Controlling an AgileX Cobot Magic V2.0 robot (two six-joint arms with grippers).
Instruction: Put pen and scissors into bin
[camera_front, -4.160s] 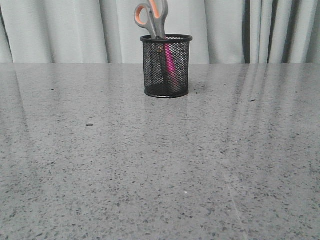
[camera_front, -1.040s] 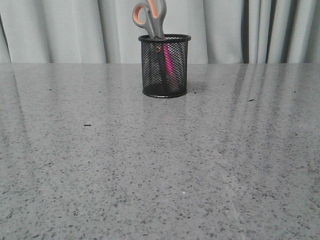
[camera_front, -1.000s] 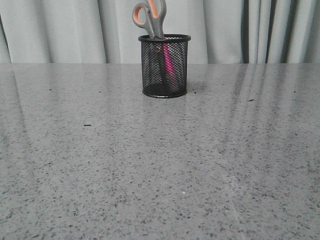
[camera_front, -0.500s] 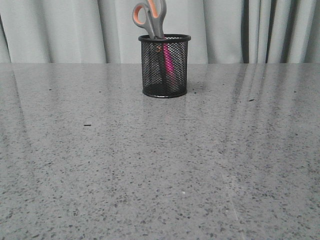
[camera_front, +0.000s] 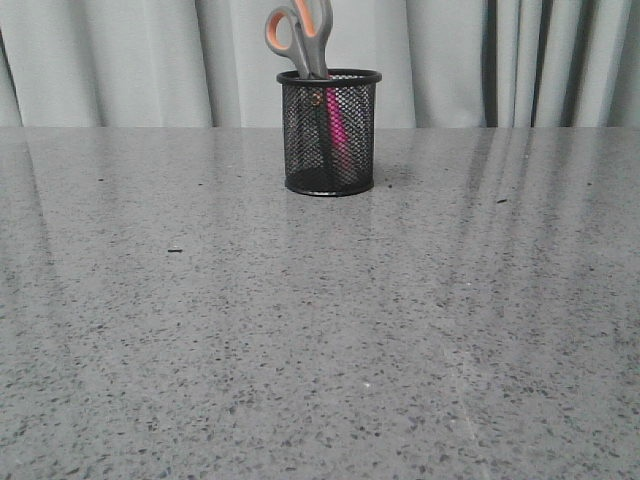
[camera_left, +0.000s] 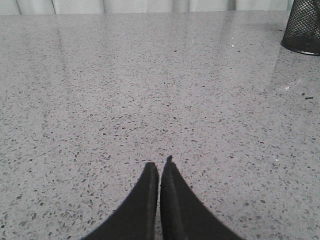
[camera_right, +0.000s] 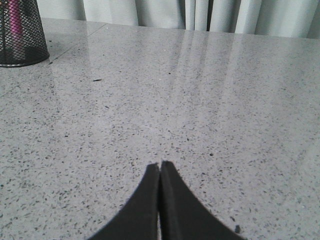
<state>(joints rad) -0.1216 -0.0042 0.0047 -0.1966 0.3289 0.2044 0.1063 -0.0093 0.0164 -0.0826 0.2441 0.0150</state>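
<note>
Nothing has shifted on the speckled grey worktop (camera_front: 320, 330) since a moment ago. The bin (camera_front: 329, 132) stands at its far side, scissors (camera_front: 300, 38) poking handles-up from it, pen (camera_front: 340, 125) inside. No lettering is readable. Left claw (camera_left: 159, 170) and right claw (camera_right: 159, 167) are both clenched, empty.
</note>
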